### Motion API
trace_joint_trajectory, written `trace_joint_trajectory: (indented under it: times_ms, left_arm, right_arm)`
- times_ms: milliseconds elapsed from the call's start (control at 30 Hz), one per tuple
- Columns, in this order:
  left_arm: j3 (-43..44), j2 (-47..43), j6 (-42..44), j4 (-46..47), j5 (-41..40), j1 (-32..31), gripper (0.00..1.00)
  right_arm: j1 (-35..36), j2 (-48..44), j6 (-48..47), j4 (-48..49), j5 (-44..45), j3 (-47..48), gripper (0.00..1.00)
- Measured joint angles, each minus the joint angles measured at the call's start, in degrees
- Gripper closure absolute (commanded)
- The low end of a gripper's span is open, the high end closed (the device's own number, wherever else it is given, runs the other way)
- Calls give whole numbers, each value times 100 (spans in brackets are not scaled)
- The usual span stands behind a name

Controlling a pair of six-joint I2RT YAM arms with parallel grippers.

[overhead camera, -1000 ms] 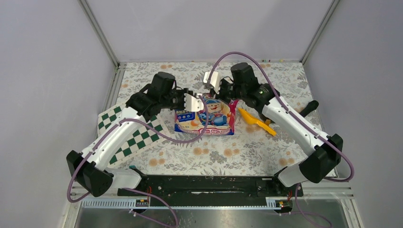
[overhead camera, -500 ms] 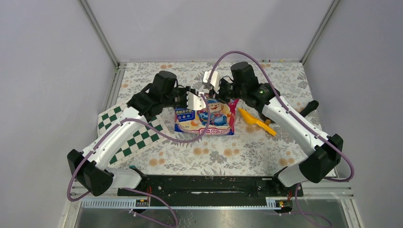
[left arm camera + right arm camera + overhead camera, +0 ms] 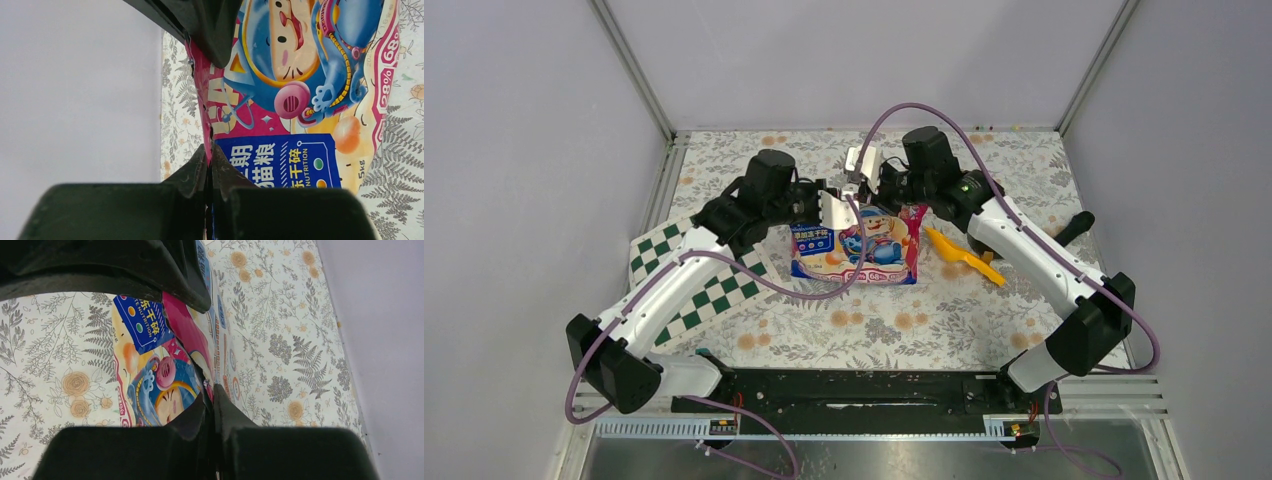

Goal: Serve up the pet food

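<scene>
At the far middle of the table [image 3: 904, 320] stands the glossy bag [image 3: 859, 245] with the cartoon cat, upright, with its pink top edge held up by the arms. Both arms reach to that edge. The left fingers [image 3: 208, 165] are clenched on the pink seal, and the right fingers [image 3: 210, 412] are pinched on the same strip just beside them, so the two pairs nearly meet.

The pet food itself does not show in any view. By my reading it is all inside the bag, and no loose pellets lie on the flowered cloth. Whether the seal is already torn I cannot tell; the edge looks whole between the two grips, with only small notches along it.

So the task looks to be near its start: the bag is gripped at the top, likely for opening, and nothing has been served. What is left is most of the job — getting the bag open, taking food out and putting it in a dish. The orange scoop [image 3: 964, 255] lies untouched just right of the bag, and no dish shows plainly. A checkered board [image 3: 694, 280] sits on the left, close to the bag.
</scene>
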Motion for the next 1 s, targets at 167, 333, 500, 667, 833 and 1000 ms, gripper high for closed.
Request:
trace_joint_trajectory:
  times_ms: [167, 333, 500, 667, 833, 1000]
  left_arm:
    - [-249, -160, -57, 251, -48, 35, 89]
    - [-332, -343, -192, 149, 105, 501, 89]
    - [-332, -420, -326, -55, 468, 951, 90]
    - [-332, -468, -398, -219, 750, 1182, 100]
    - [-330, -474, -402, -352, 990, 1274, 100]
    - [-330, -505, -402, -452, 1095, 1355, 100]
  right_arm:
    - [0, -2, 33, -7, -4, -2, 76]
    - [0, -26, 210, 0, -55, -2, 66]
    - [2, -28, 402, 11, -179, -2, 64]
    - [98, 70, 542, 129, -243, 98, 64]
    - [334, 437, 660, 339, -280, 398, 81]
    - [498, 778, 647, 387, -280, 695, 100]
